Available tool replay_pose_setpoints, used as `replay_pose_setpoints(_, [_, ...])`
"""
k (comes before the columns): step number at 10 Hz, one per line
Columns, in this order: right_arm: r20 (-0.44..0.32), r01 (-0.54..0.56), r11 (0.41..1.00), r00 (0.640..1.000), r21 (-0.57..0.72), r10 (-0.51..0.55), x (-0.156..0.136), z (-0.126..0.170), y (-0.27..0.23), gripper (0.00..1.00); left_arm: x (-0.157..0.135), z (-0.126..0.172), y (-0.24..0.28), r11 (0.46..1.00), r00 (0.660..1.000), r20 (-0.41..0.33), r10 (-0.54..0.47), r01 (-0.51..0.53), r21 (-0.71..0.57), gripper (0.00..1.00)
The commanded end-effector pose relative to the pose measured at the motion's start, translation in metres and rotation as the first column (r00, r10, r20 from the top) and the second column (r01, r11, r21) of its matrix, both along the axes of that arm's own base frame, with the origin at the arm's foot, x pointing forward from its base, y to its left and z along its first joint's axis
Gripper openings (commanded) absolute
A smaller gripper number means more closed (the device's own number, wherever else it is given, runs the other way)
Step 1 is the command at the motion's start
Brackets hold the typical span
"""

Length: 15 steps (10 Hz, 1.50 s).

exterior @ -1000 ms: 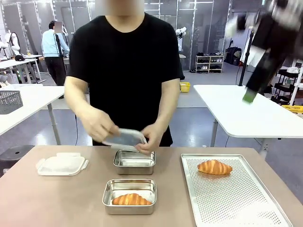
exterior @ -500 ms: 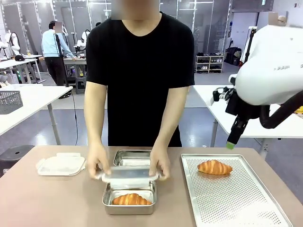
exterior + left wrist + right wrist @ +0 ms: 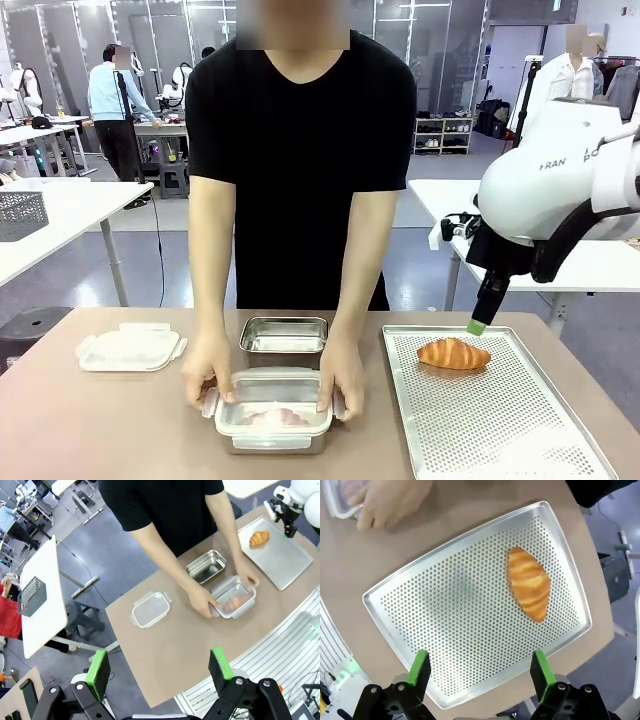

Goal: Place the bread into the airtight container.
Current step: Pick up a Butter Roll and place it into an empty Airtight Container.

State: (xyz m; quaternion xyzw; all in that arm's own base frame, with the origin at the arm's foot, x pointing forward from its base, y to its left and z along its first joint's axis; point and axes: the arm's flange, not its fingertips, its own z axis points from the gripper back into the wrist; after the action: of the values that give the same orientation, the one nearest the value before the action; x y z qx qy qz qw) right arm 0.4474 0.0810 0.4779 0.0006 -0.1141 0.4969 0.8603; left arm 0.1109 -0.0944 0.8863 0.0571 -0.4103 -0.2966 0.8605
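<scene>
Bread, a golden croissant point(image 3: 453, 353), lies on the perforated metal tray point(image 3: 500, 425). The spread right gripper point(image 3: 477, 662) has swung down close over it, while a person's hands point(image 3: 208, 368) have lidded the filled steel box point(image 3: 272, 443). Pickup looks next.

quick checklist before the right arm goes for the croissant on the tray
1. right tool open: ok, jaws wide apart.
2. golden croissant free on the perforated metal tray: ok.
3. right tool down at the croissant: not ok, it hovers above it.
4. empty square steel container open: ok, no lid on it.
5. person's hands away from that container: not ok, both press the clear lid onto the nearer container beside it.
6. left tool out of the way: ok, open, high above the table.
</scene>
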Motion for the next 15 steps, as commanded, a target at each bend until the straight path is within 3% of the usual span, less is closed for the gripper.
replay_pose_setpoints(1, [-0.015,-0.001,1.000,1.000,0.005,0.001,0.002,-0.008,0.002,1.00,-0.011,0.002,-0.002,1.000,1.000,0.018,-0.011,0.011,-0.009,1.00])
replay_pose_setpoints(2, [-0.028,0.024,0.999,0.999,-0.030,-0.025,0.016,-0.013,-0.002,1.00,-0.011,0.002,-0.002,1.000,1.000,0.018,-0.011,0.011,-0.009,1.00])
replay_pose_setpoints(5, [0.035,-0.154,0.986,0.987,-0.070,0.157,0.044,-0.064,-0.012,1.00,-0.011,0.002,-0.002,1.000,1.000,0.018,-0.011,0.011,-0.009,1.00])
replay_pose_setpoints(8, [0.071,-0.304,0.952,0.949,-0.035,0.306,0.080,-0.107,-0.017,1.00,-0.011,0.002,-0.002,1.000,1.000,0.018,-0.011,0.011,-0.009,1.00])
replay_pose_setpoints(11, [0.084,-0.374,0.927,0.924,-0.023,0.374,0.112,-0.129,-0.022,1.00,-0.011,0.002,-0.002,1.000,1.000,0.018,-0.011,0.011,-0.009,1.00])
replay_pose_setpoints(15, [-0.007,-0.391,0.920,0.920,0.029,0.391,0.142,-0.149,-0.028,1.00,-0.011,0.002,-0.002,1.000,1.000,0.018,-0.011,0.011,-0.009,1.00])
